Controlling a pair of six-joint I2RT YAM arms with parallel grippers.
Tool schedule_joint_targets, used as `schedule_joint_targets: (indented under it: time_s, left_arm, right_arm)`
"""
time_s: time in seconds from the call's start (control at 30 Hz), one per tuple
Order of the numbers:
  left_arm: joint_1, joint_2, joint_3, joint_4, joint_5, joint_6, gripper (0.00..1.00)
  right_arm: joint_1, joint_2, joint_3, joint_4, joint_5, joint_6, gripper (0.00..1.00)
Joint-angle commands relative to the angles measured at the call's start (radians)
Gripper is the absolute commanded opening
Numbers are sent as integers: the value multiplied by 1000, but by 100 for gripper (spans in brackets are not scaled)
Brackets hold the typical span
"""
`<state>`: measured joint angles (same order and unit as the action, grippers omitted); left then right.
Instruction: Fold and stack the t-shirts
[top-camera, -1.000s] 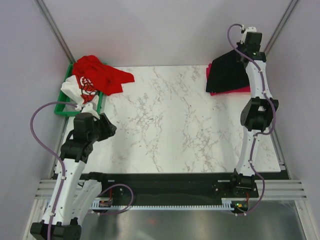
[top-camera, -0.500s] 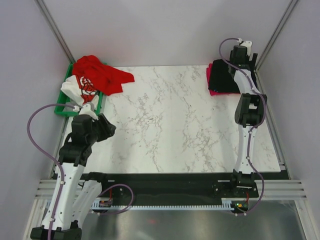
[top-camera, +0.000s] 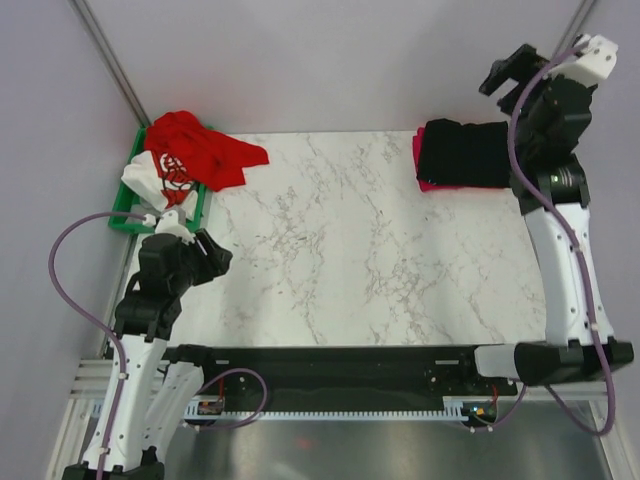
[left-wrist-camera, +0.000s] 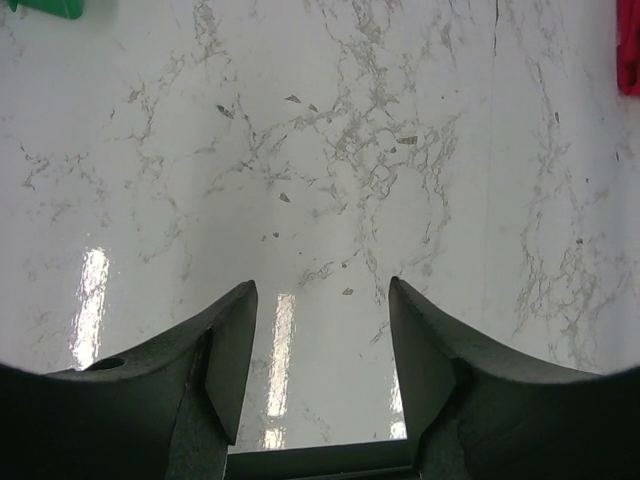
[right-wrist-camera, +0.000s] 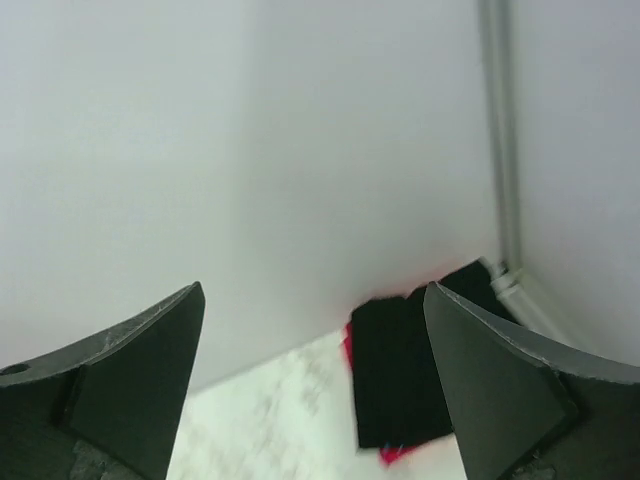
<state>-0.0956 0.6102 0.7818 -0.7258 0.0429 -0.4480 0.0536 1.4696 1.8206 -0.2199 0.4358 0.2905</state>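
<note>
From above, the green bin sits at the far-left corner of the tabletop. The red t-shirt lies crumpled over the bin and spills past its right rim. The white t-shirt, with its red print, is bunched inside the bin. Far across from the bin, the black t-shirt lies folded on the crimson-pink t-shirt. The left gripper hovers just on the near side of the bin. The right gripper is raised high, on the near side of that folded pair.

From the left wrist, its jaws stand apart with nothing between them, over bare marble. A corner of the bin shows at the upper-left edge.

From the right wrist, its jaws gape wide and empty, facing the wall. The black t-shirt lies far below.

The cloth looks light and limp, so it will likely sag and trail. The part of the red t-shirt lying outside the bin's rim seems the easiest place to pinch.
</note>
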Motion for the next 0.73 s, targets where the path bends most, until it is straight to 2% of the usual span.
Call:
schedule_joint_targets:
  time_s: [0.0,0.1,0.17,0.2,0.3,0.4,0.5,0.6,0.7]
  left_arm:
    - [7,-10,8,26,31,-9,63]
    - [7,-13,7,28,31,-8,63]
    - [7,-12,4,31,32,-8,63]
    - [7,-9,4,31,35,-8,63]
    - [7,-6,1,35,35,-4,63]
    - [7,-6,-3,39,29,-4,64]
    - [7,5,-4,40,25,-3,64]
    - [7,6,-4,37,17,-6,63]
    - [7,10,-9,39,5,-6,64]
  right_arm:
    - [58,-109,-255,-133,-365,185,98]
    - [114,-248,-563,-156,-501,225,98]
    - [130,-353,-685,-176,-538,254,98]
    - [135,-394,-819,-177,-540,268,98]
    - [146,-643,-1057,-150,-598,324,98]
    - [147,-805,-1162,-169,-649,361,98]
    - [149,-921,-1181,-225,-635,381,98]
    - [150,-986,-1179,-240,-602,389,98]
    - [149,-933,-1120,-292,-585,351,98]
